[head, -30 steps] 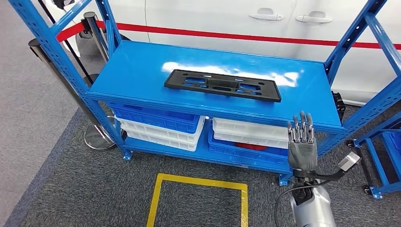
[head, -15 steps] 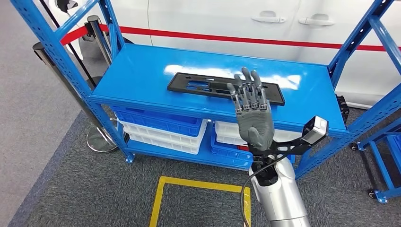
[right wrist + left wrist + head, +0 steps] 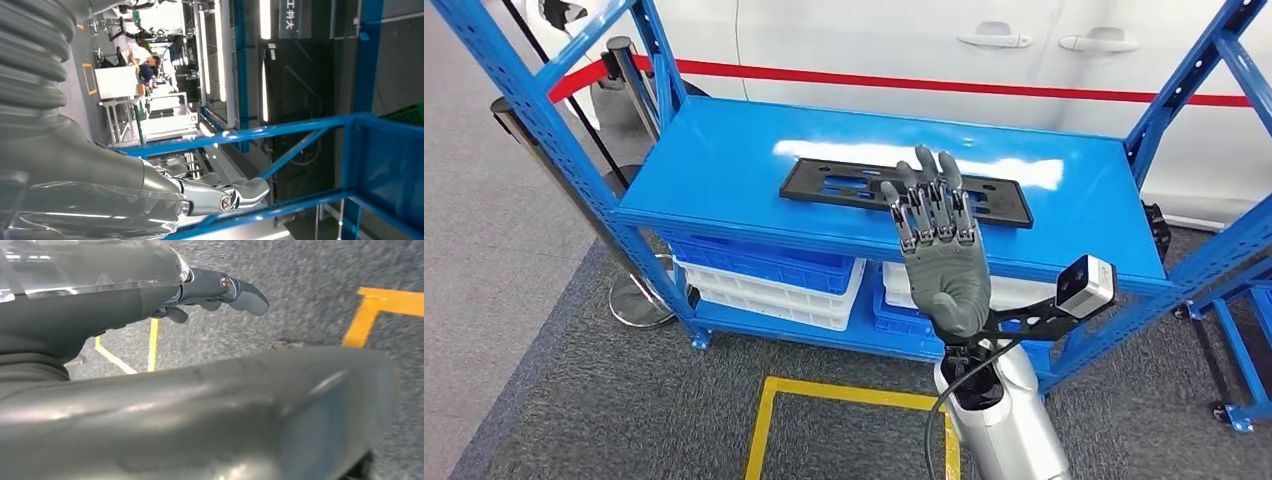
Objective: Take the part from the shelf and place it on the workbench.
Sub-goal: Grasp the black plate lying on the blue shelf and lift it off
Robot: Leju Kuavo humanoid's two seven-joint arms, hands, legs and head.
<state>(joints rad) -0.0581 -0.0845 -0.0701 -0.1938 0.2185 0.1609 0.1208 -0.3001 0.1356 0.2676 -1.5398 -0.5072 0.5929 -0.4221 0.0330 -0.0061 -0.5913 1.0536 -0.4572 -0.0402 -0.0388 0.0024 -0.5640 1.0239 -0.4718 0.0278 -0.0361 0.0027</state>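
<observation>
The part (image 3: 799,183) is a flat black plate with cut-outs, lying lengthwise on the blue top level of the shelf (image 3: 714,160). My right hand (image 3: 939,250) is raised in front of the shelf's near edge with fingers straight and spread. Its fingertips overlap the middle of the part in the head view, and I cannot tell whether they touch it. Nothing is in that hand. In the right wrist view the right hand (image 3: 220,197) shows extended fingers before blue shelf beams. My left hand (image 3: 220,287) hangs over the grey floor, holding nothing.
Blue and white bins (image 3: 764,275) are stacked on the shelf's lower level. Blue uprights (image 3: 1194,80) frame both ends. A yellow floor square (image 3: 854,395) lies in front, a metal stanchion (image 3: 554,170) to the left, a white car (image 3: 874,40) behind, another blue rack (image 3: 1239,340) at right.
My right hand rose from low at the shelf's right end and swung left, now in front of the part's middle. The view shifted slightly; the part has not moved.
</observation>
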